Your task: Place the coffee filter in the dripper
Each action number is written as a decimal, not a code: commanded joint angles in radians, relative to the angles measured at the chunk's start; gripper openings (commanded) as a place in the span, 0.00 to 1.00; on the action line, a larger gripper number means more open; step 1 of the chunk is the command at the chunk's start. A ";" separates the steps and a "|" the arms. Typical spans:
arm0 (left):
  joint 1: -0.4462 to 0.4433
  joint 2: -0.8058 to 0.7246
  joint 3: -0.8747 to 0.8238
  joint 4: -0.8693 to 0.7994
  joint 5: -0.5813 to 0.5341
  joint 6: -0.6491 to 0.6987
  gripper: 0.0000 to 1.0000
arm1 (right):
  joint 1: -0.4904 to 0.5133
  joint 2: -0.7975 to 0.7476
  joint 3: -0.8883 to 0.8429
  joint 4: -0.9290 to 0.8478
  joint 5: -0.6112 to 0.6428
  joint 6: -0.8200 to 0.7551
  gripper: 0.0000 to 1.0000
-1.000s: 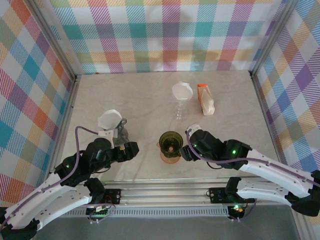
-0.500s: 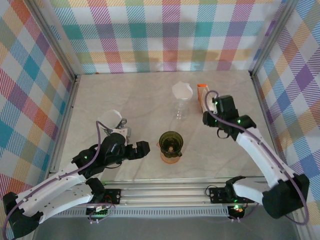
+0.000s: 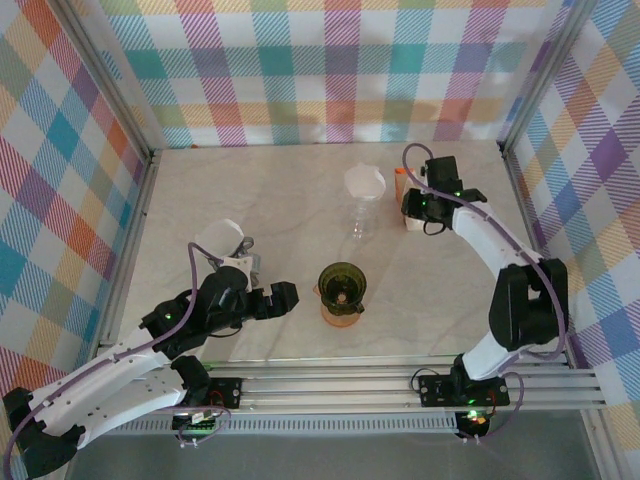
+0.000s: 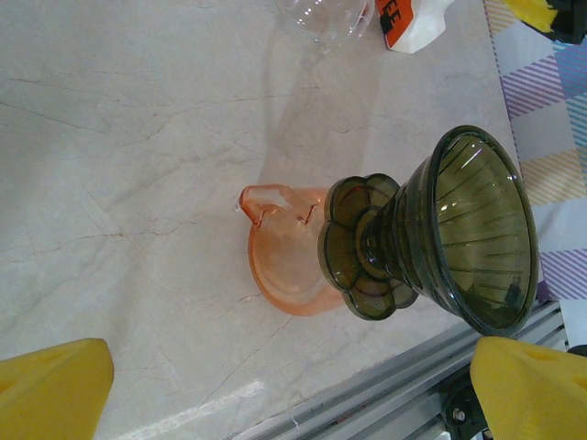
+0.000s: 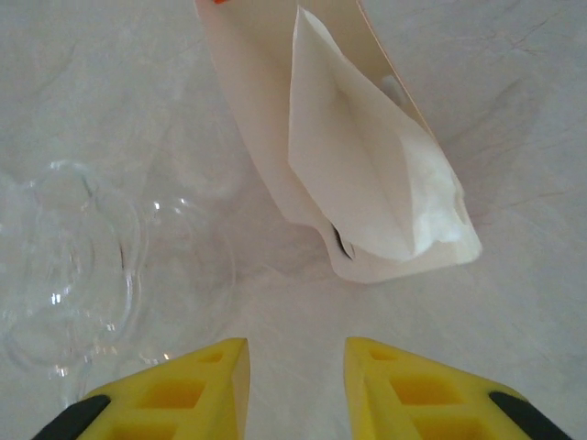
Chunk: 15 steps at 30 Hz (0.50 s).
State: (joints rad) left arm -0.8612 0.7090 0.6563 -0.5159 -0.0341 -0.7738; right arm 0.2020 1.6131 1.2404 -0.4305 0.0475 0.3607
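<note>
The right gripper (image 5: pixel 295 356) hovers with its yellow fingers a narrow gap apart and nothing between them, low in the right wrist view. Just above it, mid-frame, a white paper coffee filter (image 5: pixel 367 174) sticks out of a cream paper pouch (image 5: pixel 257 128) lying on the tabletop; the filter is untouched. A clear glass vessel (image 5: pixel 69 266) sits at the left of that frame.

The left gripper (image 4: pixel 293 390) stands wide open and empty, its fingers at the bottom corners of the left wrist view. It faces the dark green ribbed glass dripper (image 4: pixel 459 229), which rests on an orange translucent cup (image 4: pixel 280 270) and looks empty.

The task is barely begun, as I judge it: grasping, carrying and seating the filter all remain.

The pale marbled tabletop (image 3: pixel 250 190) is walled by multicoloured plaid panels (image 3: pixel 340 70).
</note>
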 commanded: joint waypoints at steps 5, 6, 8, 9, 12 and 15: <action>0.001 0.009 -0.003 0.025 0.008 0.001 1.00 | -0.012 0.101 0.096 0.127 0.013 0.170 0.32; 0.000 0.010 -0.004 0.028 0.008 0.002 1.00 | -0.013 0.109 0.101 0.138 0.017 0.177 0.33; 0.001 0.011 -0.004 0.032 0.011 0.001 1.00 | -0.016 0.124 0.115 0.144 0.033 0.197 0.33; 0.001 0.013 -0.004 0.034 0.013 0.001 1.00 | -0.018 0.133 0.126 0.141 0.038 0.206 0.33; 0.001 0.023 -0.004 0.041 0.015 0.005 1.00 | -0.023 0.164 0.148 0.146 0.036 0.225 0.34; 0.001 0.033 0.003 0.042 0.017 0.008 1.00 | -0.022 0.193 0.169 0.139 0.039 0.248 0.34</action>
State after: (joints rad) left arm -0.8612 0.7341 0.6563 -0.5095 -0.0330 -0.7731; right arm 0.1886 1.7744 1.3750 -0.3164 0.0727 0.5629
